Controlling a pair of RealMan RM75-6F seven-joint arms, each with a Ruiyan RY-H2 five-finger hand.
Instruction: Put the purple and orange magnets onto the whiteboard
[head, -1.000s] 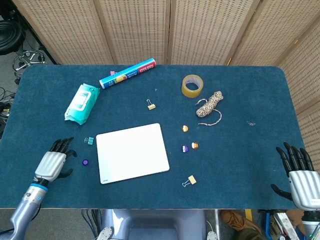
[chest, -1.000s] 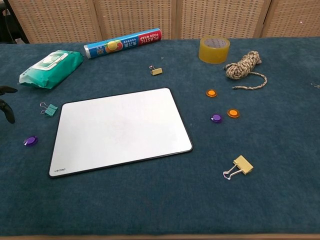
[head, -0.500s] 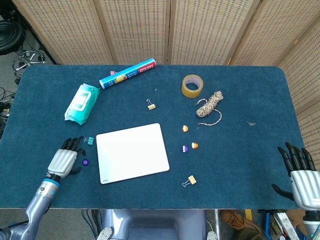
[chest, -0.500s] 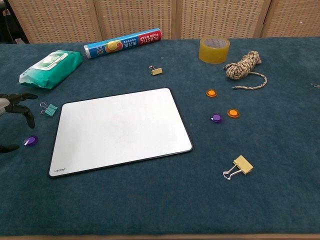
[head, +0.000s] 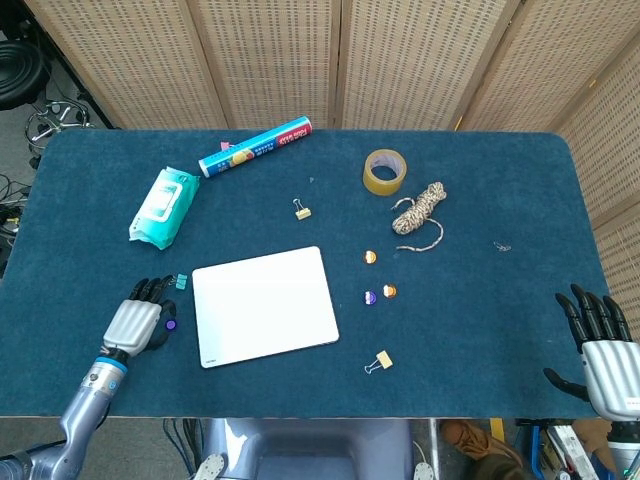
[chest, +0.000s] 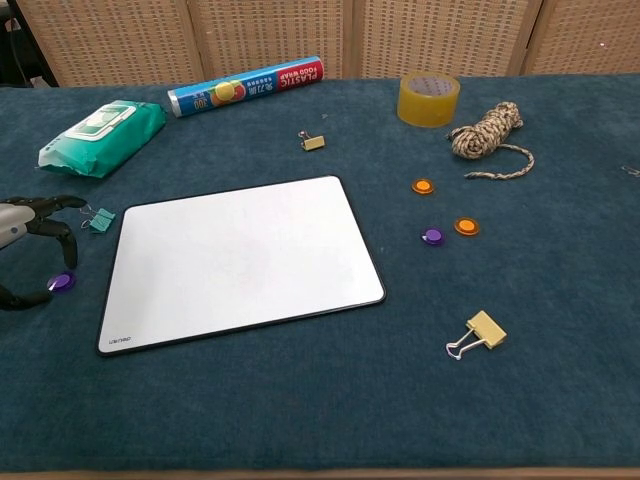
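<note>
Two small glossy purple magnets, one beneath the left hand's spread fingers.

Wipes pack, wrap roll, tape, twine, binder clips

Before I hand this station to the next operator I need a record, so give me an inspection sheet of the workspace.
Surface: blue cloth table, bare around the things.
Job's things: whiteboard flat, nothing on it; purple magnet left of it, under the left hand; another purple magnet and two orange magnets right of it.
Clutter: wipes pack, plastic wrap roll, tape roll, twine bundle, three binder clips.
Hands: left hand over the left purple magnet, grip not clear; right hand open at the right table edge.
Cables: some on the floor, far left.
Surroundings: wicker screens behind.
</note>
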